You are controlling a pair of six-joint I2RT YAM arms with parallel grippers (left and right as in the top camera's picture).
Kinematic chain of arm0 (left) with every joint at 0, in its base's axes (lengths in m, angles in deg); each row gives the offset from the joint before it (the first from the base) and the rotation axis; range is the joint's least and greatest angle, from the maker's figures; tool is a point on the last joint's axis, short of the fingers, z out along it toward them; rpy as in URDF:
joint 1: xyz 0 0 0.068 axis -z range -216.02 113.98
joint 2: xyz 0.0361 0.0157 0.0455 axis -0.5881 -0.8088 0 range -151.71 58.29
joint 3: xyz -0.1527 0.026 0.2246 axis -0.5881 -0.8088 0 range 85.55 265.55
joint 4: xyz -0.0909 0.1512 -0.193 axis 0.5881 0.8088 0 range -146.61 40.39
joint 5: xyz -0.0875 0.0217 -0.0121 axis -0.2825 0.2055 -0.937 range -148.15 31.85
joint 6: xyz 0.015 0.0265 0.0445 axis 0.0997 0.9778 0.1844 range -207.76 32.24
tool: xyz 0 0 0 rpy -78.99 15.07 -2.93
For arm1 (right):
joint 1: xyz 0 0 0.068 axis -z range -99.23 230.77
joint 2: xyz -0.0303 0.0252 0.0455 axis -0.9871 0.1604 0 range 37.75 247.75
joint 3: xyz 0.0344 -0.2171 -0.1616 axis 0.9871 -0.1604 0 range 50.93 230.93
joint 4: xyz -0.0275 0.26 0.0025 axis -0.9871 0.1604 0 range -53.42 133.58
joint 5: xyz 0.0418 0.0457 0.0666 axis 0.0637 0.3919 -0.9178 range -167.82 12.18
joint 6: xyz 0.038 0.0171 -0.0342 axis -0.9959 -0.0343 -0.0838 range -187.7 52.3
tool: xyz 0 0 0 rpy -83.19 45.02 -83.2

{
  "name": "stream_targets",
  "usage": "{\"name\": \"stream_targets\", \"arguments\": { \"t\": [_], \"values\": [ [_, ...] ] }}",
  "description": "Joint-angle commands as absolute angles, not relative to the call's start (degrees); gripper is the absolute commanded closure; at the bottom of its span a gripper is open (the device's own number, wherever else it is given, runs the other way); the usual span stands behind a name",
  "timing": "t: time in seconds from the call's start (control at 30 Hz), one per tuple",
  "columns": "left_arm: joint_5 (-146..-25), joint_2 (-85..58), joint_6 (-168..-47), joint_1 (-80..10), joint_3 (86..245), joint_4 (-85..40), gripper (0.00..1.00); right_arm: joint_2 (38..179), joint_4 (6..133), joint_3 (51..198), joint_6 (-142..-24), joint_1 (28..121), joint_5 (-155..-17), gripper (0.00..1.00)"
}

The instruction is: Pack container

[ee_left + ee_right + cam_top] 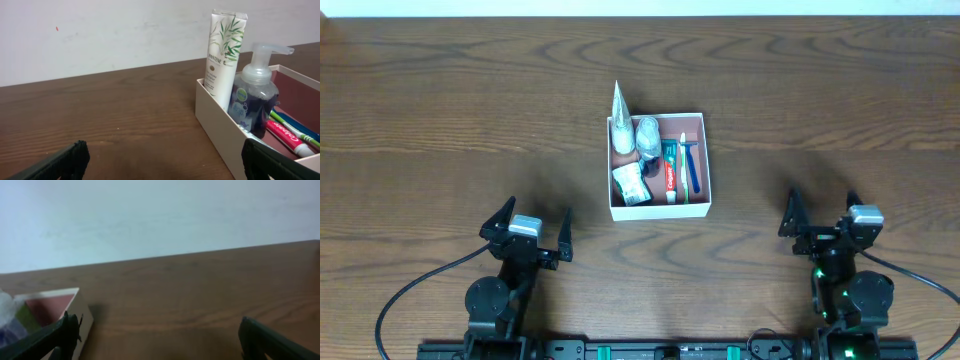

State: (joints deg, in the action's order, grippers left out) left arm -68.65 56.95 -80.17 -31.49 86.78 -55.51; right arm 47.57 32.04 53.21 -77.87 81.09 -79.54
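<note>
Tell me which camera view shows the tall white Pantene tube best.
The left wrist view: the tall white Pantene tube stands upright in the white-walled container's corner, label readable. The overhead view shows the tube only from above, as a pale wedge. The right wrist view catches just a container corner, no tube.

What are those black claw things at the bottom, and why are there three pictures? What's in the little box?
Those claws are the hands of two robot arms. The left gripper and the right gripper both sit open near the table's front edge, holding nothing. One picture looks down from above. The other two come from little cameras on each wrist, so you see dark fingertips at the bottom. On the wooden table stands the container, a white box. Inside it are a tall Pantene tube standing up, a soap pump bottle, a red toothpaste tube, a toothbrush and a small packet.
</note>
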Motion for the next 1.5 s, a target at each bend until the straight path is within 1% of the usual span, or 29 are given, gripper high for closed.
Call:
{"name": "stream_targets", "arguments": {
  "t": [0.0,0.3,0.57,1.47],
  "values": [
    [-69.3,56.9,-79.4,-31.8,85.8,-53.6,0.02,45.9,33.5,52.6,-76.9,81.5,-80.2,0.01],
    [-69.3,56.9,-79.4,-31.8,85.8,-53.6,0.02,38.9,40.7,51.2,-74.5,81.5,-80.2,0.01],
    [-69.3,56.9,-79.4,-31.8,85.8,-53.6,0.02,38.0,40.7,51.2,-70.7,81.5,-80.2,0.01],
    [-69.3,56.9,-79.4,-31.8,85.8,-53.6,0.02,38.1,40.7,51.2,-70.8,81.5,-79.8,0.01]
  ]
}}
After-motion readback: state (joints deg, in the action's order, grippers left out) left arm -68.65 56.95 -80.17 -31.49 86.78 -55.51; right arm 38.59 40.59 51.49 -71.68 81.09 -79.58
